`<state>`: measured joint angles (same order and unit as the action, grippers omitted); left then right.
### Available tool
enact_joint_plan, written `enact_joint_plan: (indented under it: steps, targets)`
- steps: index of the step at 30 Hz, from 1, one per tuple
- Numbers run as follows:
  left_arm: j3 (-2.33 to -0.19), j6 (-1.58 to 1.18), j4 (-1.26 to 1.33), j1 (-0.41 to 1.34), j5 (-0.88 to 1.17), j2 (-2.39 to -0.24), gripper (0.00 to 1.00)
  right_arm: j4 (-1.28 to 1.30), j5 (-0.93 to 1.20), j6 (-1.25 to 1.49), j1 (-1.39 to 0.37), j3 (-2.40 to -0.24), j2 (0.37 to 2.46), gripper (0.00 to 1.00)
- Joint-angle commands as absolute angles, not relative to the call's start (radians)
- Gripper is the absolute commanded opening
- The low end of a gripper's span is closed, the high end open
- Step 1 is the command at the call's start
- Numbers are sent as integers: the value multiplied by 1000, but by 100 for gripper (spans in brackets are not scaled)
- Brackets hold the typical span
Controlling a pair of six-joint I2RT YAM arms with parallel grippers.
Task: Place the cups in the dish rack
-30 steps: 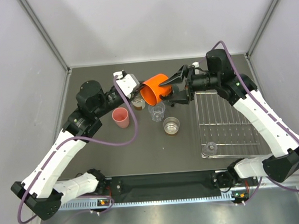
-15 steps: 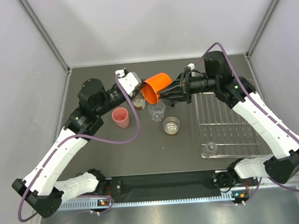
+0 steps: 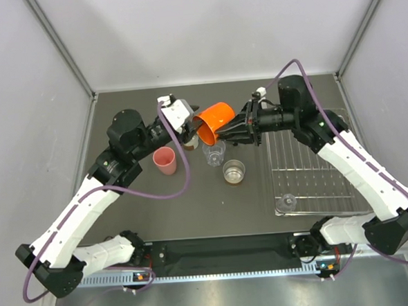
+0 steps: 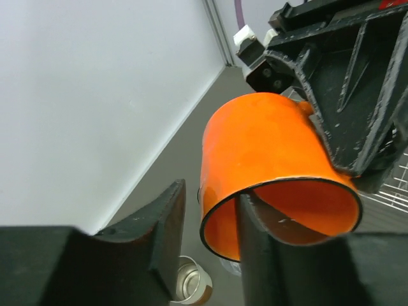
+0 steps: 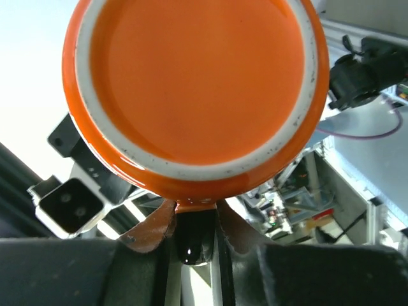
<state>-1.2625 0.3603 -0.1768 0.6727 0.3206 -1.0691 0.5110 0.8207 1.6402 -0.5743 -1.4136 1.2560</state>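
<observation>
I see the orange cup [image 3: 214, 119] tilted in mid-air just left of the rack's [image 3: 309, 169] far corner, right gripper [image 5: 192, 220] pinched on the handle at its side, left gripper [image 4: 211, 194] parted astride its rim with a gap, clear of the counter [image 3: 144, 198].

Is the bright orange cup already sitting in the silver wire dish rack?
No, the bright orange cup hangs tilted in the air beside the silver wire dish rack.
</observation>
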Motion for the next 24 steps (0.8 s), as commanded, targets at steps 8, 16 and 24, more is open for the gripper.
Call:
enact_joint_plan:
  steps: [8, 16, 24]
  targets:
    - [-1111, 200, -38, 692, 92, -891, 98, 826, 545, 1183, -545, -1526, 1247, 0]
    - [-1046, -30, -149, 690, -245, -710, 98, 1054, 112, 867, -297, -1453, 1167, 0]
    - [-1031, -170, -287, 690, -321, -623, 95, 982, -402, 785, -163, -1253, 1108, 0]
